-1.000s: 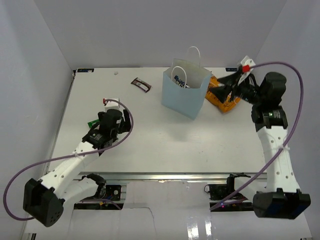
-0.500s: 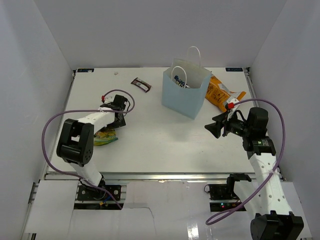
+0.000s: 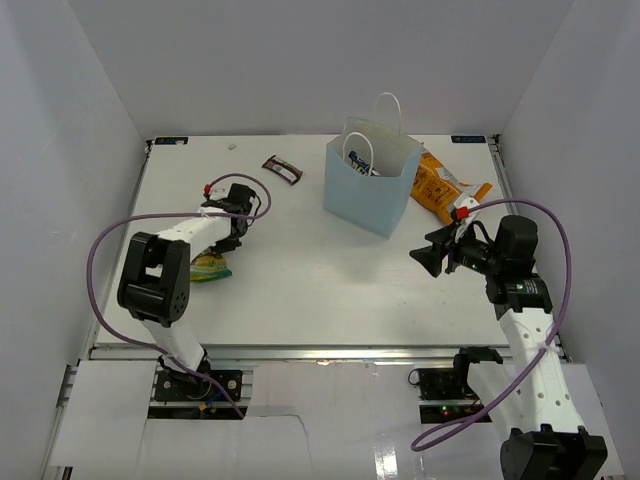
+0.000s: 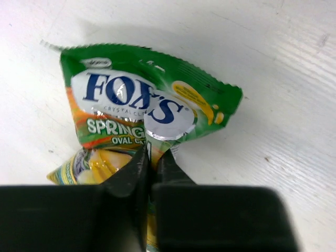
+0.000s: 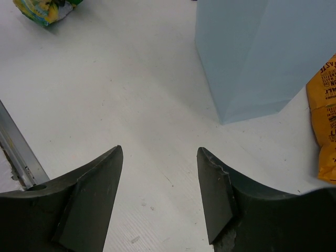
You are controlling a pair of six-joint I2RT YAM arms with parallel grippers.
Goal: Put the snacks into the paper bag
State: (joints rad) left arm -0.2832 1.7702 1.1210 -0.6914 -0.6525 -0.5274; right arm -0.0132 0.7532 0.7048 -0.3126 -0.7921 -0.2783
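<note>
Shifts green packet [image 4: 142,105] a shade up-table, with left gripper [image 4: 152,156] clamped on its side; lies well left of bag [image 3: 368,190]. Holds right gripper [image 5: 160,151] wide, empty, nearer bag.

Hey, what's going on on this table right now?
The left end effector is shut on the edge of a green Fox's candy packet at the left of the table. The right end effector is open and empty, near the light-blue paper bag. An orange snack bag and a dark brown bar lie outside it.
</note>
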